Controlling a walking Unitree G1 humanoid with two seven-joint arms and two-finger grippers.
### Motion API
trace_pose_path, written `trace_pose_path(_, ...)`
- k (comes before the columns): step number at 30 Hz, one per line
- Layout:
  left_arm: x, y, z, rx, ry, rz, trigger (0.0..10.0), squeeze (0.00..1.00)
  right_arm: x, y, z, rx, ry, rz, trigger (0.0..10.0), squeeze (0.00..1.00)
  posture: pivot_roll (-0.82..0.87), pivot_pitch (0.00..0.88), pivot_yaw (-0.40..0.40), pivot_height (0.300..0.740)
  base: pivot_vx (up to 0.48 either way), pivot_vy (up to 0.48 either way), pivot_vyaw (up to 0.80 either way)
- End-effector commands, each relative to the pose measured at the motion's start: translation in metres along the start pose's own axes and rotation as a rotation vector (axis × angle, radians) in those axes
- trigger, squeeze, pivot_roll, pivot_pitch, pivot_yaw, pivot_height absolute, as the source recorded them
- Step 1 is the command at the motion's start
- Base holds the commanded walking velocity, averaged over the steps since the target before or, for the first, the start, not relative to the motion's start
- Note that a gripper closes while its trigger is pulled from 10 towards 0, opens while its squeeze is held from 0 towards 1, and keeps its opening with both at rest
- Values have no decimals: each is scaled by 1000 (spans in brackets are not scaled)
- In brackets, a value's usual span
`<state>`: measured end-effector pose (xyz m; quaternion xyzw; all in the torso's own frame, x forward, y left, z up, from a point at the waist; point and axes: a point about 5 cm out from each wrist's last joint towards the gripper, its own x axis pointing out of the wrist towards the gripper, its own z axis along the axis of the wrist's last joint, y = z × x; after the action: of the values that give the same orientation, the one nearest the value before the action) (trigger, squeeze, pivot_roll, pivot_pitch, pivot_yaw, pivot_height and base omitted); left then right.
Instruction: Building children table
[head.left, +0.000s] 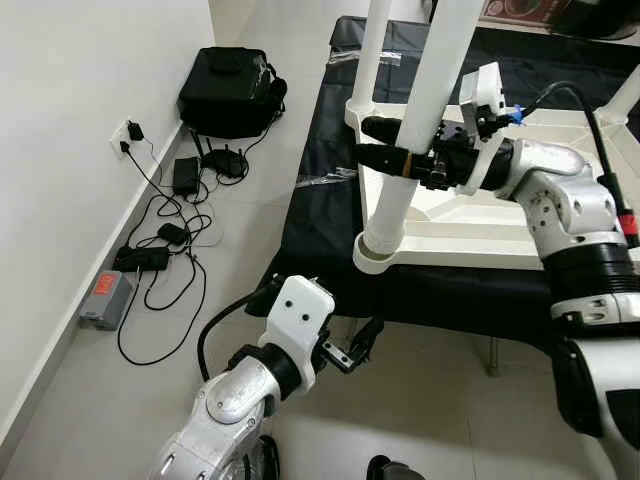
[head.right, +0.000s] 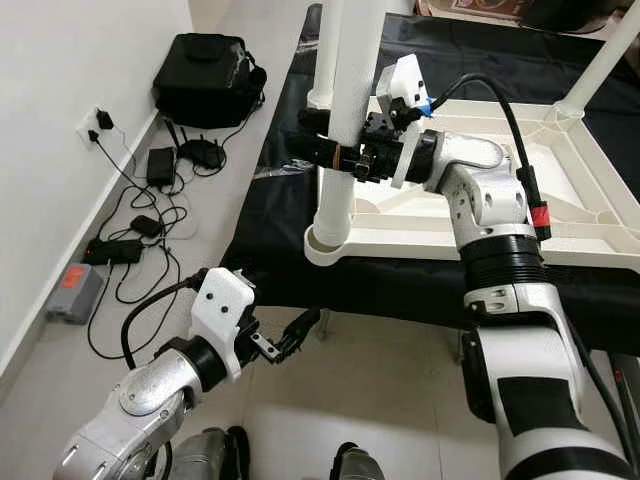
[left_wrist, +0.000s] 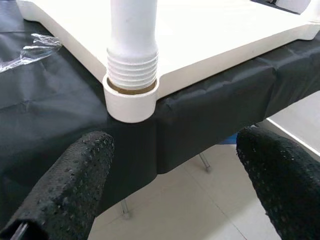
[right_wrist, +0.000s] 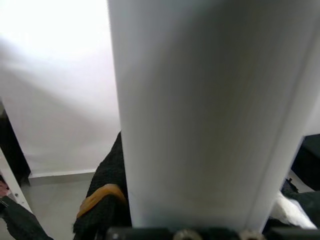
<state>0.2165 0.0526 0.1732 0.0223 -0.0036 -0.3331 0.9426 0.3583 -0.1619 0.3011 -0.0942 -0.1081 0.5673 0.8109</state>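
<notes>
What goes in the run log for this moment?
right end effector: shut on table leg | leg: threaded end in corner socket | left end effector: open, idle below

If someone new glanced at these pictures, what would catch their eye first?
The right gripper clamped around a white leg, which stands in the corner socket of the upturned tabletop. The left gripper hangs open just below the table edge. Cables tangle along the wall.

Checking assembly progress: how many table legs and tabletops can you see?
Legs: 4 (one at each corner)
Tabletop: 1
Total: 5
</notes>
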Motion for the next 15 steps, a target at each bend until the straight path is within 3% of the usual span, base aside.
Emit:
trace_pose_path(1,-1,-3,1,-15,-5,-2,10000,0,2,4,-2,16,-15,22,10000,0,169,184,-62,740,0,0,0)
trace_pose_path(15,-1,-1,0,-9,-4,4,10000,0,-8,5,-19,50,44,-25,10000,0,164,172,-68,740,0,0,0)
